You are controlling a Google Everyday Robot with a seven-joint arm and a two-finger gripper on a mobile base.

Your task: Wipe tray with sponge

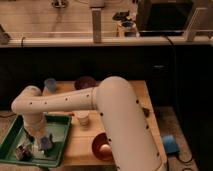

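The green tray (59, 125) lies at the lower left, over the table's left end. My gripper (41, 144) points down into the tray near its middle, at the end of the white arm that curves in from the right. It is shut on the pale blue-grey sponge (46, 144), which rests against the tray floor. A small dark and white item (22, 150) lies in the tray's left corner, just left of the gripper.
On the wooden table (142, 97) stand a white cup (81, 119), a red-orange bowl (102, 147), a blue cup (50, 85) and a dark purple bowl (86, 82). A blue object (170, 144) lies on the floor at right.
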